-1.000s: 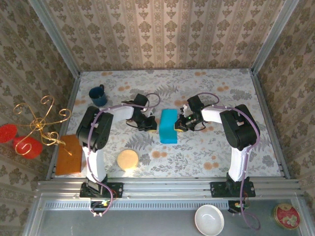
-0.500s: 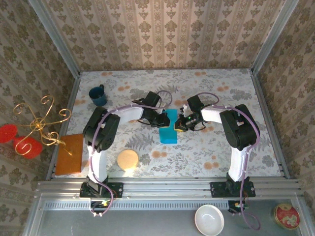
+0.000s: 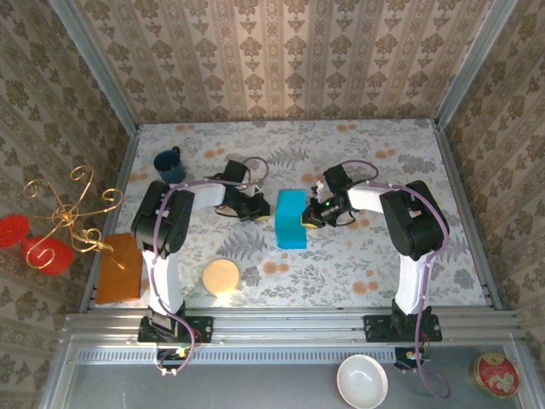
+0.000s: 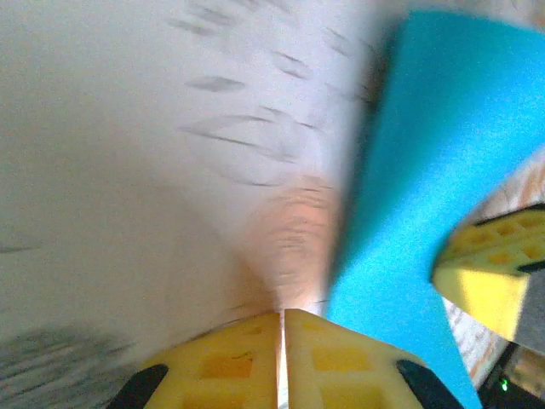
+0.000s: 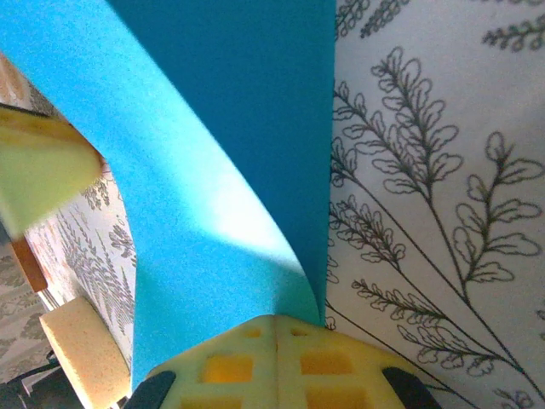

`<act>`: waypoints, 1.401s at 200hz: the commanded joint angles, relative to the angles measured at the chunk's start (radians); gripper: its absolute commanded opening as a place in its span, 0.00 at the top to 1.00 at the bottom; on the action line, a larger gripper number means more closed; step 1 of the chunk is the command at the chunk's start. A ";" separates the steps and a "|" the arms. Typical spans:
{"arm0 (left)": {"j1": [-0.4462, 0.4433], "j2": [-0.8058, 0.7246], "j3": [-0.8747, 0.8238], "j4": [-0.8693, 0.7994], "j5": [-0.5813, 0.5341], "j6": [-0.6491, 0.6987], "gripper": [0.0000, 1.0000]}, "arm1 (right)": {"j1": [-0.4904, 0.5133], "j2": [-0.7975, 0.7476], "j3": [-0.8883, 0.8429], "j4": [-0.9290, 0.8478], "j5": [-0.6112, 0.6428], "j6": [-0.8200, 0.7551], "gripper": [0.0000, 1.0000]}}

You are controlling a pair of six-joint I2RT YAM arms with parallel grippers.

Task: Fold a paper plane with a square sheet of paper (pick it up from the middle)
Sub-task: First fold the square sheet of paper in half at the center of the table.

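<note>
The square sheet of paper [image 3: 291, 218] lies on the floral table as a bright turquoise folded rectangle, between the two grippers. In the right wrist view its upper layer [image 5: 213, 196] bows up off the lower one. My left gripper [image 3: 258, 210] is just left of the paper, shut with nothing between its fingers [image 4: 341, 362]; the paper [image 4: 426, 162] rises to their right. My right gripper [image 3: 312, 214] is shut at the paper's right edge. Its fingertips [image 5: 255, 341] rest against the curled fold, and no paper shows between them.
A dark blue mug [image 3: 170, 164] stands at the back left. A tan round pad [image 3: 221, 277] and a brown board [image 3: 119, 267] lie near the front left, beside a gold wire stand [image 3: 72, 217]. A white bowl [image 3: 362, 381] and a red tin [image 3: 496, 373] sit below the table's front rail.
Half a second ago my left gripper reached over the paper's top left; it has drawn back to the left edge, and the whole rectangle shows again. The right gripper has stayed put.
</note>
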 commanded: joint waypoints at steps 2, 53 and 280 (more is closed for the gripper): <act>0.011 -0.053 0.008 -0.066 -0.055 0.030 0.89 | 0.007 0.124 -0.073 -0.195 0.275 -0.003 0.97; -0.149 0.022 0.136 0.045 0.030 -0.065 0.88 | 0.007 0.124 -0.075 -0.188 0.268 0.000 0.97; -0.106 0.173 0.262 0.038 0.093 -0.087 0.88 | 0.007 0.135 -0.073 -0.210 0.332 -0.007 0.97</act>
